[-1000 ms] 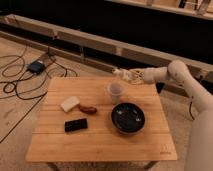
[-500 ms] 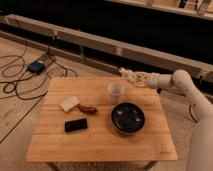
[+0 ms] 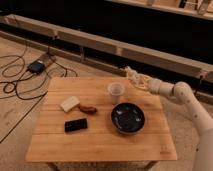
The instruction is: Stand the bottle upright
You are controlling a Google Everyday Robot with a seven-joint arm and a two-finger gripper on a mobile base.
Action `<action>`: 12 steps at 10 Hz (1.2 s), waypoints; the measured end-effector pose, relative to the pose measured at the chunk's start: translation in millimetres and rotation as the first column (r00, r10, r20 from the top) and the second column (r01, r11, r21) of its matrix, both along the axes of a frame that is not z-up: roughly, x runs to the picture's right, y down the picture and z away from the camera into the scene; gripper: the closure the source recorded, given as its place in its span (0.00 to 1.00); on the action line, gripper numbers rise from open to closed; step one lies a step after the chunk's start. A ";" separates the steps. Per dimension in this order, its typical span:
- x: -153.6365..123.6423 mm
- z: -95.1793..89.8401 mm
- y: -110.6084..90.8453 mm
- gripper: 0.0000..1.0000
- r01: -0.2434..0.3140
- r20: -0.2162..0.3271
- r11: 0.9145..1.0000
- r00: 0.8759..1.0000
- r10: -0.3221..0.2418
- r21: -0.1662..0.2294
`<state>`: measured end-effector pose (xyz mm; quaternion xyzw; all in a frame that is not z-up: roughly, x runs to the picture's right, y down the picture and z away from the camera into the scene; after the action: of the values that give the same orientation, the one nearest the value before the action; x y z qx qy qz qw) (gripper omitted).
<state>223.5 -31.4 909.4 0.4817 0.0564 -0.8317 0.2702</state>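
Fingers point(image 3: 141, 81): closed around the bottle point(image 3: 130, 73), as far as can be made out; pale glints of crinkly plastic poke out past the tips.
Gripper point(image 3: 136, 79): in the air over the far right edge of the desk point(image 3: 100, 142), just behind and to the right of the cup point(image 3: 116, 92), not touching it.
Bottle, position: off the desk, carried at the end of the gripper, above the wood and clear of everything on it.
Bottle, long axis: tilted, running up-left to down-right, roughly in line with the forearm; nowhere near vertical. Which end is the neck: cannot tell.
Arm point(image 3: 181, 96): reaching in from the right, elbow low at the desk's right side, wrist angled up toward the far edge.
Key relation: bottle lying along the reach of the fingers, so uprighting probably calls for a wrist turn to bring the axis vertical, then a drop straight down.
Landing room: bare wood to the right of the cup and behind the dark bowl point(image 3: 128, 118); a tight spot, near both.
Risk: cup close by and light, likely to tip at a brush; the bottle's thin walls may let it slip or spring on release.
Farther out: brown item point(image 3: 88, 108), pale block point(image 3: 70, 104) and black phone point(image 3: 76, 125) on the left half, well apart from the action.
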 end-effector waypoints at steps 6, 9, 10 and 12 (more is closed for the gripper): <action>2.4 17.3 31.9 1.00 -0.185 0.053 0.983 0.981 0.186 -0.011; 3.7 23.5 39.7 1.00 -0.252 0.068 0.967 0.965 0.253 -0.020; 5.4 25.4 42.7 1.00 -0.282 0.073 0.959 0.956 0.283 -0.020; 10.1 26.9 43.8 1.00 -0.329 0.079 0.944 0.941 0.330 -0.016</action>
<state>233.6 12.4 936.3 0.4982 0.1243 -0.7549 0.4081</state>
